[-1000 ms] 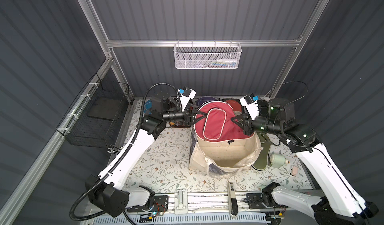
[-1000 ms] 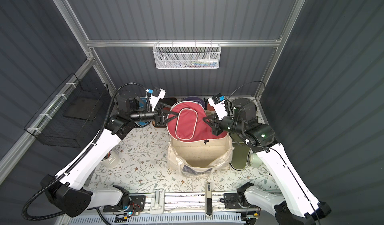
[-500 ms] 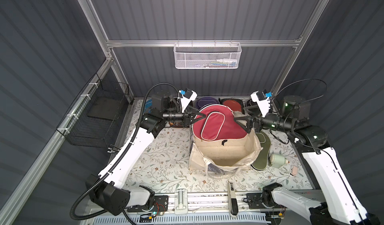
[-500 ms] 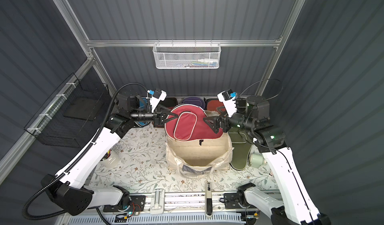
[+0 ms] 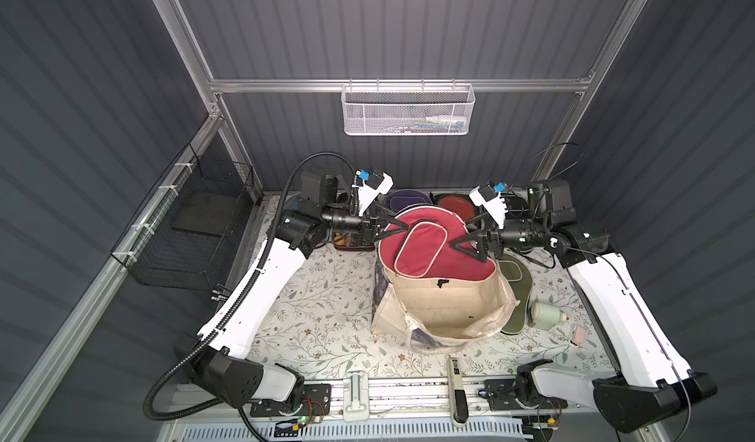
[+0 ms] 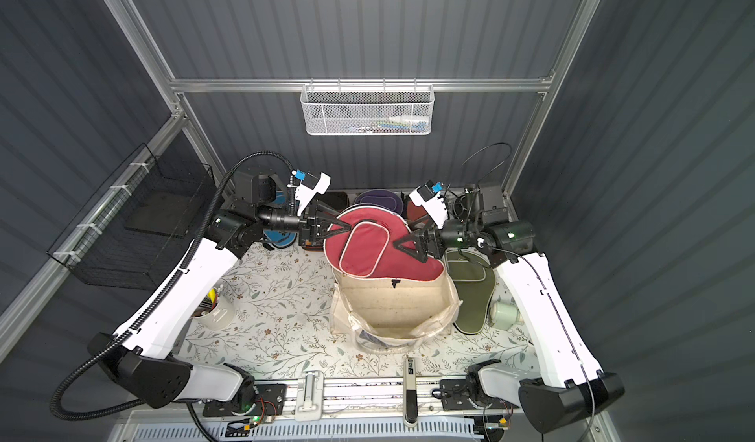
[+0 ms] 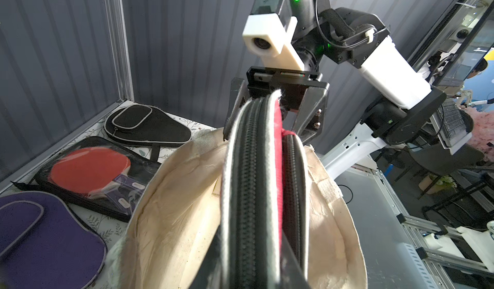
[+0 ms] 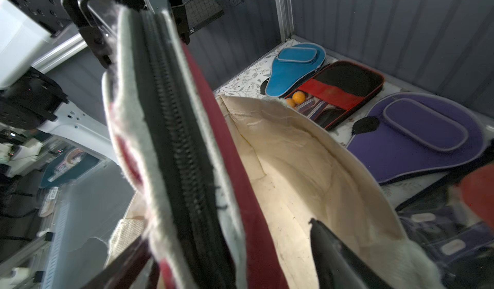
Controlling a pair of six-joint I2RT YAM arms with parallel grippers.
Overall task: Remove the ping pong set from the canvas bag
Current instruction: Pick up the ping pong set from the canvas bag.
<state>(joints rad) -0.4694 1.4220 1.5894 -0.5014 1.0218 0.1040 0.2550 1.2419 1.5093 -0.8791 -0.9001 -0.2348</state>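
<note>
left gripper (image 5: 398,230) clamped on maroon paddle case (image 5: 425,252) edge, right gripper (image 5: 458,235) jaws spread around its opposite edge, canvas bag (image 5: 441,307) beneath both

Both top views high overhead, looking down, far off, sharing whole table (image 5: 327,297); wrist cams way closer, facing each other along maroon case (image 7: 278,162), both catching canvas bag (image 8: 307,172)

White mesh basket (image 5: 408,111), black wire basket (image 5: 192,235), floral tablecloth (image 5: 327,297), pale green cup (image 5: 545,315).
</note>
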